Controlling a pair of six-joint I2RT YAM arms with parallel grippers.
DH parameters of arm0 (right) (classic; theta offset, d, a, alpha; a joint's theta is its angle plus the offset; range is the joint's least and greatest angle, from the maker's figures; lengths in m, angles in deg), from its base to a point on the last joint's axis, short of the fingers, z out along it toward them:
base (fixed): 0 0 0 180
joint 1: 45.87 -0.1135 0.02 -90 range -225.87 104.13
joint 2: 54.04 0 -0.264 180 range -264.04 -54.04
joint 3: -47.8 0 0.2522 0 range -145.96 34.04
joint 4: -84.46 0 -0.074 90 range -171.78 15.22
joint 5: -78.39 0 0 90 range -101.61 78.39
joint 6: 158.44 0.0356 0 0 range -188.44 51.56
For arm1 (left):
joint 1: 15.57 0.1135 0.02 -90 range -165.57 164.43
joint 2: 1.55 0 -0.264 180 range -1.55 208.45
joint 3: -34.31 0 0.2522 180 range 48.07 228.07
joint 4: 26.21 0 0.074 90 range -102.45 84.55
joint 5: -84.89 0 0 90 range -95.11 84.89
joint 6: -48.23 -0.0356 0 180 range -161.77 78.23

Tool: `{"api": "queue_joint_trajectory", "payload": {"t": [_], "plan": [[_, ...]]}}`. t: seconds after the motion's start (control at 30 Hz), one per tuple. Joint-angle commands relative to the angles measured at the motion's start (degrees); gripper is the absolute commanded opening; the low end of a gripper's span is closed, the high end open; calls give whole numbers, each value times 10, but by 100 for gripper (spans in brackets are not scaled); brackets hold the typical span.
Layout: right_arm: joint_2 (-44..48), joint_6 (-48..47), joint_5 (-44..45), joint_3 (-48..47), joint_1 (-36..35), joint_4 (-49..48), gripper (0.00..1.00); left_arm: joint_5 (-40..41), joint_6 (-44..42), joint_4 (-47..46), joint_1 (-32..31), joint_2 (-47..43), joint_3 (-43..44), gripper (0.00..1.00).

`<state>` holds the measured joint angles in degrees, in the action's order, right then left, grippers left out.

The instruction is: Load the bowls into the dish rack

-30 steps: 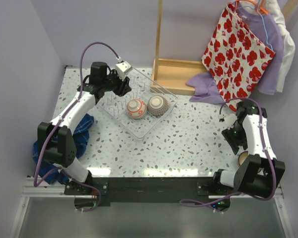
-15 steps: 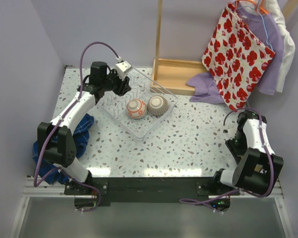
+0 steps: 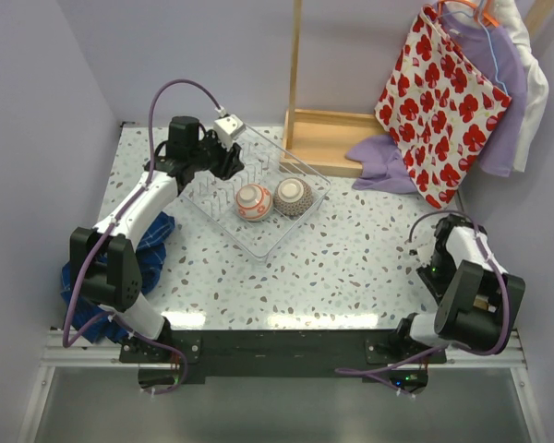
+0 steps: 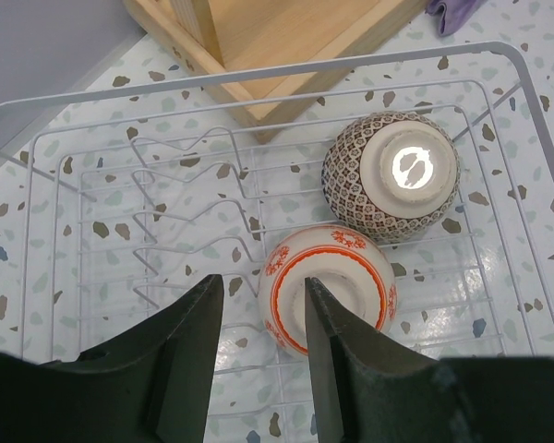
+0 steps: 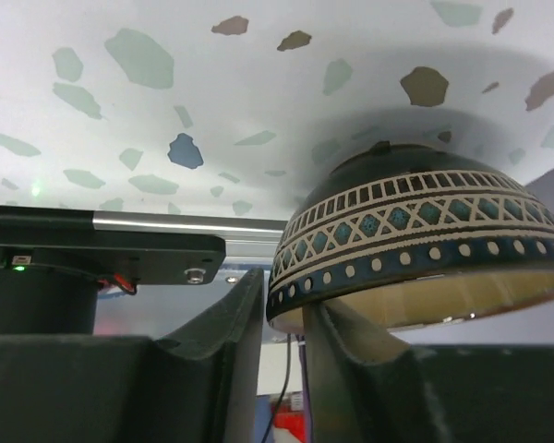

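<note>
**Left jaws** (image 4: pixel 258 293): moderately wide and empty, poised above the pale see-through rectangular dish rack (image 4: pixel 258 78). Directly ahead of the tips, a red-and-white patterned round bowl (image 4: pixel 328 277) sits upside down among the prongs. Beyond it, toward the jaws' right, a brown net-patterned round bowl (image 4: pixel 391 175) is also inverted. The two bowls are just beside each other. The inverted seating is judged deliberate, so that the bowls drain and rest steady against the prongs. The rows ahead and to the jaws' left are vacant.

**Right jaws** (image 5: pixel 282 314): drawn narrow on the rim of a dark round bowl with a cream-and-blue diamond band (image 5: pixel 415 240), one finger inside the wall and one outside. A rim pinch is judged necessary because the bowl's body is wider than the jaws can span. Whether its foot touches the speckled surface (image 5: pixel 258 83) cannot be told.

**Assessment:** this bowl is well apart from the rack, and the overhead view hides it behind the folded right arm. Two bowls are loaded and the work is unfinished.
</note>
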<state>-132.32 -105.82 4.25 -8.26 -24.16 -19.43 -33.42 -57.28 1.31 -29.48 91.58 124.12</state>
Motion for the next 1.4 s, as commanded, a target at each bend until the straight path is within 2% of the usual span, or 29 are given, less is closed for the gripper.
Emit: {"api": "queue_joint_trajectory", "payload": {"t": [0.0, 0.1, 0.27, 0.4, 0.47, 0.57, 0.63, 0.67, 0.8, 0.97, 1.07, 1.13, 1.2, 1.23, 1.33, 1.37], "plan": [[30, -37, 9, -2, 1, 8, 10, -10, 3, -26, -2, -16, 6, 45], [83, -71, 3, -26, 0, 71, 0, -9, -1, -26, -2, -15, 3, 45], [153, -146, -5, -78, -26, 192, 0, -12, -7, -29, -2, -19, -7, 45], [183, -194, -15, -137, -103, 285, 0, -13, -19, -27, -2, -20, -13, 45], [179, -205, -35, -179, -134, 288, 0, -13, -21, -28, -2, -22, -15, 45], [105, -190, -110, -282, -182, 264, 0, -6, -8, -42, -2, -29, -27, 45], [41, -155, -174, -392, -199, 252, 0, 0, -1, -48, -2, -35, -33, 45], [-23, -117, -234, -470, -207, 253, 0, 3, 4, -48, -2, -38, -35, 45], [-110, -56, -357, -604, -301, 213, 0, 47, 10, -49, -2, -53, -53, 44], [-150, -26, -483, -667, -374, 159, 0, 77, 19, -62, -2, -74, -73, 44], [-175, -8, -605, -671, -399, 126, 0, 92, 18, -59, -2, -78, -72, 43], [-183, 18, -703, -656, -402, 64, 0, 99, 14, -48, -1, -80, -72, 41], [-190, 82, -744, -633, -416, -26, 0, 106, 8, -35, -1, -83, -75, 39], [-208, 102, -785, -632, -421, -51, 0, 108, 4, -30, -1, -87, -76, 38], [-254, 187, -833, -638, -440, -143, 0, 108, -11, -8, 0, -95, -80, 32], [-266, 243, -860, -636, -450, -171, 0, 107, -17, -2, 3, -98, -82, 30]]}}
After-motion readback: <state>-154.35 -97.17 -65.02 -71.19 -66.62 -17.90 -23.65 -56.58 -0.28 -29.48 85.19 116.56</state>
